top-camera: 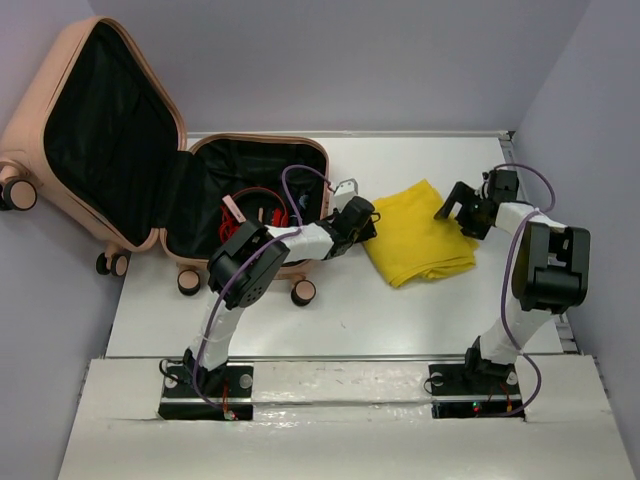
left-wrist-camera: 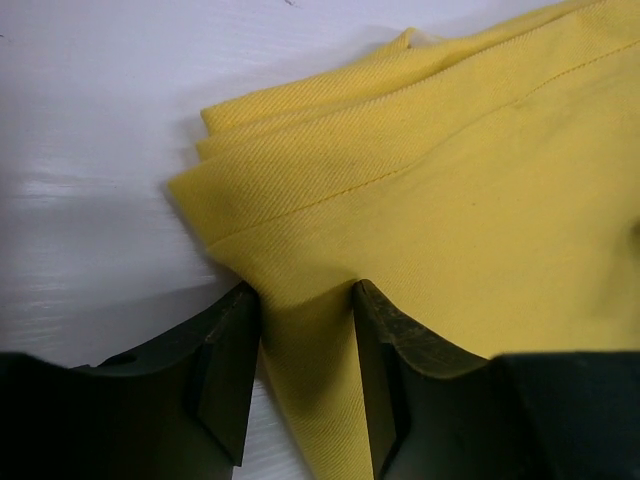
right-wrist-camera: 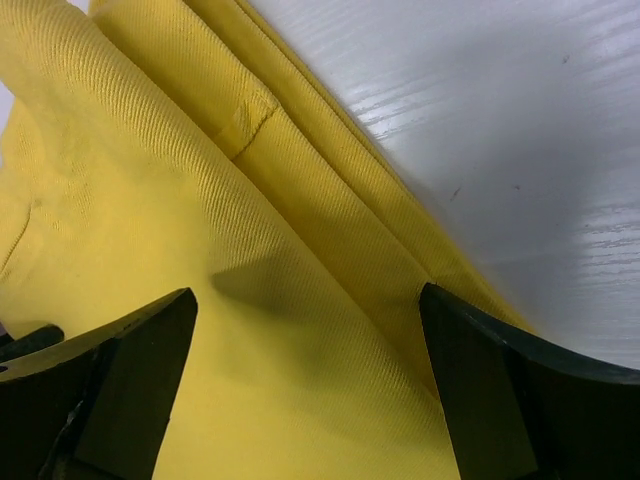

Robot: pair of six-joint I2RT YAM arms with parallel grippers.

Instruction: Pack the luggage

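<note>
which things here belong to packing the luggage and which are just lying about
For the job:
luggage, open
cloth, on the table beside it
red cords, already inside the luggage
left gripper, closing on the cloth's edge
right gripper, open over the cloth

Just lying about:
no stray item shows; the table only bears the rest

luggage (top-camera: 120,140) left, cloth (top-camera: 420,230) right (both on table (top-camera: 350,310))
</note>
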